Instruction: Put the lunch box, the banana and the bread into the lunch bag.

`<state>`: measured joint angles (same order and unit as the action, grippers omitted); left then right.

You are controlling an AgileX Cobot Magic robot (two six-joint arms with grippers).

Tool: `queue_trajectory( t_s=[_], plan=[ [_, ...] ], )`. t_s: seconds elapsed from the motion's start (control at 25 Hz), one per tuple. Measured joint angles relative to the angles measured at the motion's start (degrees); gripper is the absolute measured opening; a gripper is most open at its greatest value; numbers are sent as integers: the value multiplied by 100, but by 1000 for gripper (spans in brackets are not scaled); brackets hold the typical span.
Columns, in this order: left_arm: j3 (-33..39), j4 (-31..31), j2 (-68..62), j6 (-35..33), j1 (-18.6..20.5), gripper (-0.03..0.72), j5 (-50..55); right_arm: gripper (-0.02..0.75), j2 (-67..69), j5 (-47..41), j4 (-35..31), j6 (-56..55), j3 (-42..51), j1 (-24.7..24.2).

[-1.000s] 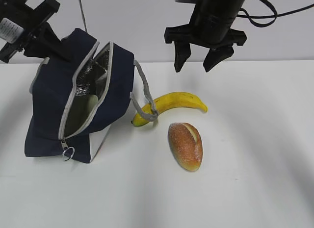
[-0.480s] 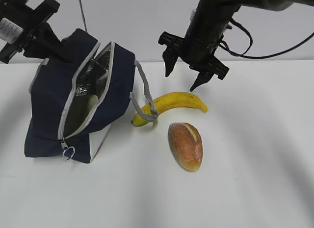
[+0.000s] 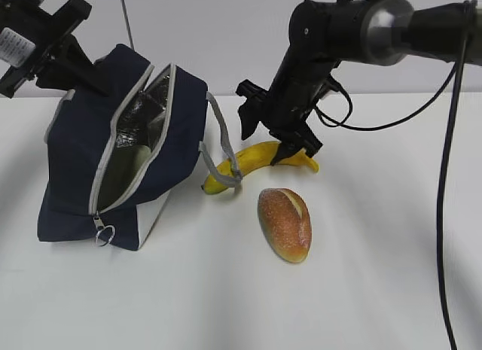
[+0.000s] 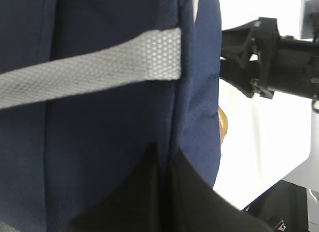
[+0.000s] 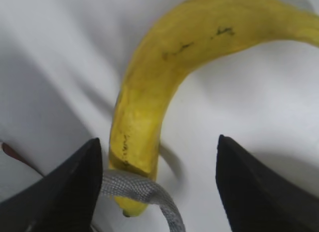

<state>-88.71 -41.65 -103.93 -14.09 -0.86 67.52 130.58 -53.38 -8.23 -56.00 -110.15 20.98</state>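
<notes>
White tabletop [image 3: 392, 275] seen from a slanted front view, with a navy-blue lunch bag [image 3: 83, 169] lying toward its left edge. The bag is tipped over, its grey-edged zipper mouth gaping upward and showing silver lining. A pale greenish shape shows inside the opening; what it is cannot be made out. A ring zip-pull [image 3: 105, 235] hangs at the bag's near corner, and one grey handle [image 3: 223, 150] loops out to the right, draped over the near end of the banana [image 3: 260, 160].

Banana, yellow and curved, lies on the tabletop near the middle, just right of the bag. Bread [image 3: 285, 223], an oval golden-brown roll with a pale split, sits just in front of the banana, apart from it.

Right claw [image 3: 271, 135] reaches down from the upper right and hovers over the banana with its fingers spread wide on either side, holding nothing. In the right wrist view both dark fingertips [image 5: 65, 192] frame the fruit and the grey strap below them.

Left claw [image 3: 71, 68] is at the bag's upper back edge, closed tight; the left wrist view shows dark fingers pressed against navy fabric, though whether it pinches the cloth is unclear.
</notes>
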Motion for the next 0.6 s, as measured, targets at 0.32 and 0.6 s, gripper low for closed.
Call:
queue_trajectory(
  t_s=[0.32, 0.6],
  plan=[
    [0, 0, 0, 0, 0, -3, 40, 526, 273, 652, -46, -323, 0, 14],
    [0, 0, 0, 0, 0, -3, 65, 526, 574, 867, -90, -347, 0, 14]
  ],
)
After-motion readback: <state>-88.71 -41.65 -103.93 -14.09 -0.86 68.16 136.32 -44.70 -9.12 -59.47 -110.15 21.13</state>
